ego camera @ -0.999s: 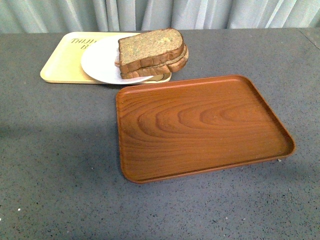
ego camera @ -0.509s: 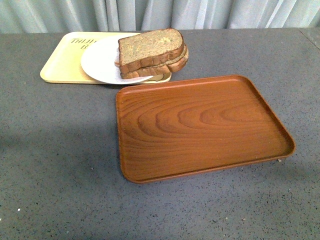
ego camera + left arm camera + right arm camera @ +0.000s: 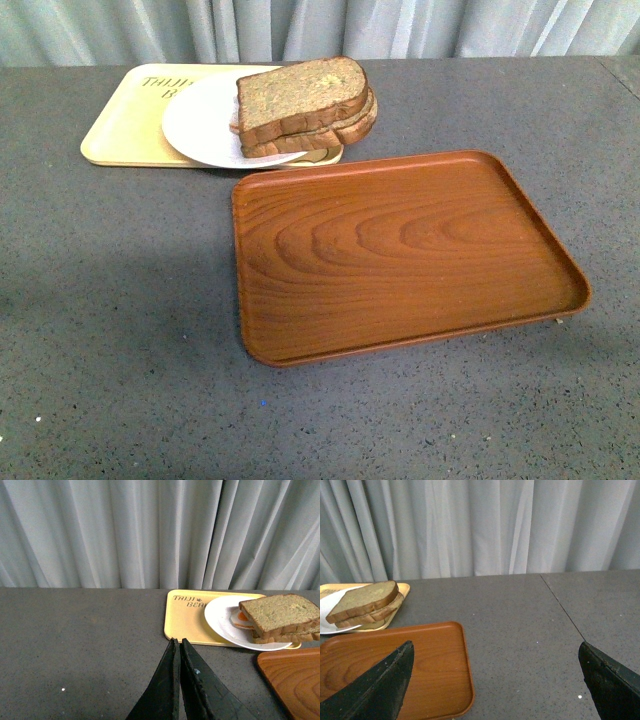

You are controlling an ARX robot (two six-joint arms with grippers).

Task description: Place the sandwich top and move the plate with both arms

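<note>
The left gripper (image 3: 178, 647) has its fingers pressed together on nothing, low over the grey table (image 3: 120, 300); ahead of it and off to its right, the sandwich top (image 3: 300, 92) sits on the stacked sandwich on the white plate (image 3: 200, 125), which overlaps the yellow tray (image 3: 120, 130). The right gripper (image 3: 497, 665) is spread wide, empty, with the brown tray (image 3: 400, 250) just ahead to its left and the plate beyond that

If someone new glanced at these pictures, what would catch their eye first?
Probably the big brown wood-grain tray lying bare mid-table. Behind it, the sandwich top caps a stacked sandwich on the white plate, which overhangs the yellow tray.
</note>
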